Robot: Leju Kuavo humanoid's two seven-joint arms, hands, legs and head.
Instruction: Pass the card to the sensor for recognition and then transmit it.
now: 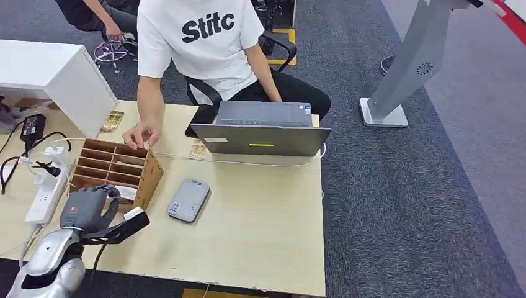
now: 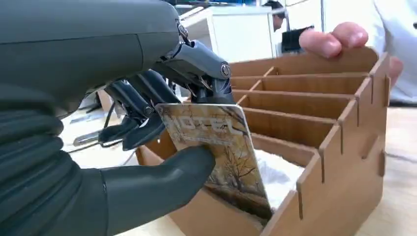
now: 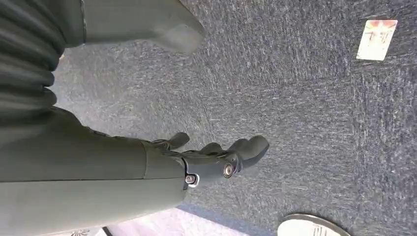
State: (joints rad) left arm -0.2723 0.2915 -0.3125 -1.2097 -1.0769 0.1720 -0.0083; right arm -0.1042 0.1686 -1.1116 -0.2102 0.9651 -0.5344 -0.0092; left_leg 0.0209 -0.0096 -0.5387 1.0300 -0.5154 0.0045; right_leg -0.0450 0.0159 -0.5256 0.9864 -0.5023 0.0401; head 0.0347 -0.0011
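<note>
card [image 2: 221, 157]: "HOTEL" print, brown tree picture; tilted, lower end in wooden slot box's near compartment
sensor [image 1: 188, 200]: grey flat reader, table's near-middle

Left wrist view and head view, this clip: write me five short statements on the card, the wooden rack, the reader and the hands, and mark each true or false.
1. The left hand pinches a card printed with a tree picture. True.
2. The card lies flat on the grey card reader. False: it is held at the wooden rack, its lower edge in the nearest compartment; the reader sits apart on the table.
3. A person's hand rests on the rack's far edge. True.
4. The right hand holds a second card. False: it hangs above the carpet with nothing in it, its fingers slightly curled.
5. The laptop is folded shut. False: it stands open.
</note>
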